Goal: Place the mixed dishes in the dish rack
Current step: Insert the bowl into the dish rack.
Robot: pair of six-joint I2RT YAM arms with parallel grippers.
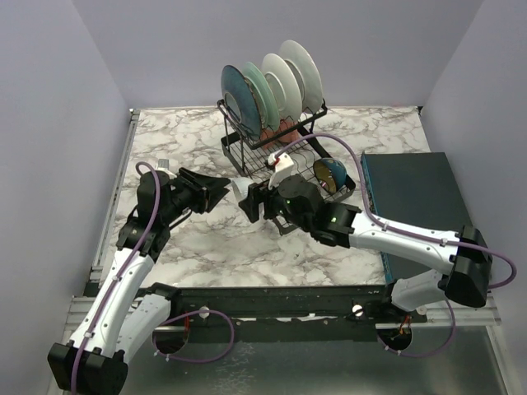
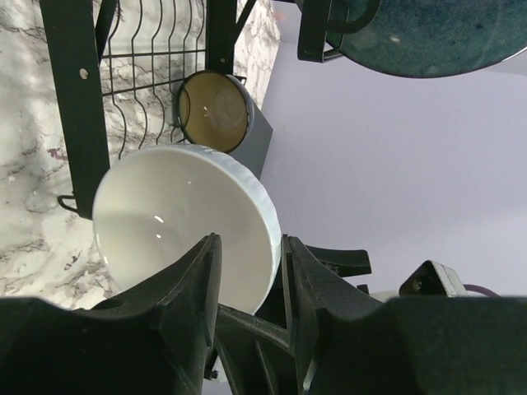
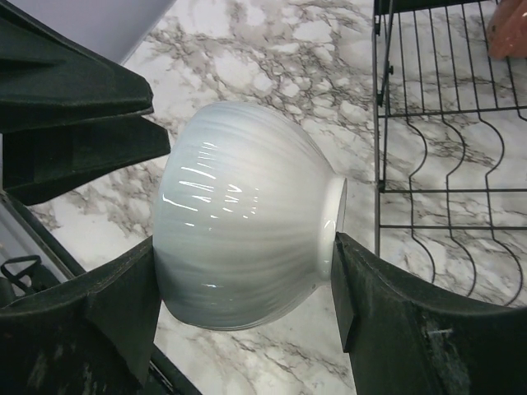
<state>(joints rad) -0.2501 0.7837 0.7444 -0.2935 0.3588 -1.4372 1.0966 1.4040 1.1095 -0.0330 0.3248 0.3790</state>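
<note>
A ribbed white bowl (image 1: 245,194) (image 3: 239,206) hangs on its side above the marble, left of the dish rack (image 1: 247,152). My right gripper (image 1: 257,203) (image 3: 245,271) is shut on it, one finger on the rim side and one on the foot. My left gripper (image 1: 221,186) (image 2: 251,247) is open, its fingers standing astride the bowl's rim (image 2: 181,222) with a gap showing. The rack's upper basket holds a teal-blue plate (image 1: 237,90), a pale green plate (image 1: 258,92) and two white plates (image 1: 284,81). A dark bowl with a tan inside (image 1: 331,173) (image 2: 214,111) sits in the lower tray.
A dark teal slab (image 1: 416,197) lies at the right, beside the rack. Pink mugs (image 1: 276,130) (image 3: 506,29) rest under the plates. The rack's wire tray (image 3: 445,189) is just right of the held bowl. Bare marble (image 1: 206,239) lies in front of both grippers.
</note>
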